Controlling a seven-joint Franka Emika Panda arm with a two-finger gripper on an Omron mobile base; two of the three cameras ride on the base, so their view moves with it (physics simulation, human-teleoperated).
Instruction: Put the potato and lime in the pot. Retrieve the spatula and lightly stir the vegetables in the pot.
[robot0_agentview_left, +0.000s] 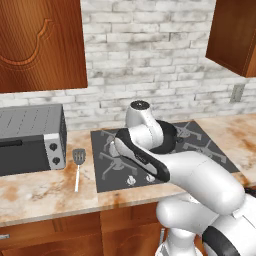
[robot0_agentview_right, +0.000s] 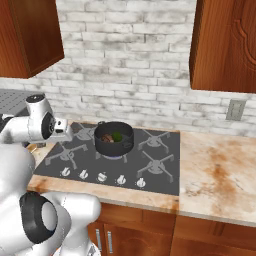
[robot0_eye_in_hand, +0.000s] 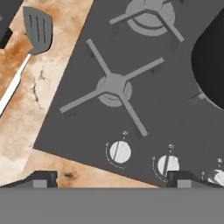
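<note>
- The potato (robot0_agentview_right: 106, 137) and lime (robot0_agentview_right: 117, 135) lie together inside the pot (robot0_agentview_right: 114, 139) on the center burner of the stove (robot0_eye_in_hand: 131, 83); fetching the spatula (robot0_agentview_left: 78, 161) is what remains.
- The fingers (robot0_eye_in_hand: 43, 178) stand wide apart and empty, above a front burner.
- The spatula lies flat on the surface (robot0_agentview_left: 40, 187) between stove and toaster oven (robot0_agentview_left: 31, 139). Its slim handle sits low, so a shallow descent could close on nothing.
- Reaching sideways risks nudging the toaster oven just beside the slotted head.
- A grip near the handle's end could let the head droop and strike the pot's rim while stirring.

Whitewashed brick wall (robot0_agentview_right: 130, 60), wooden cabinets (robot0_agentview_right: 225, 45)
</note>
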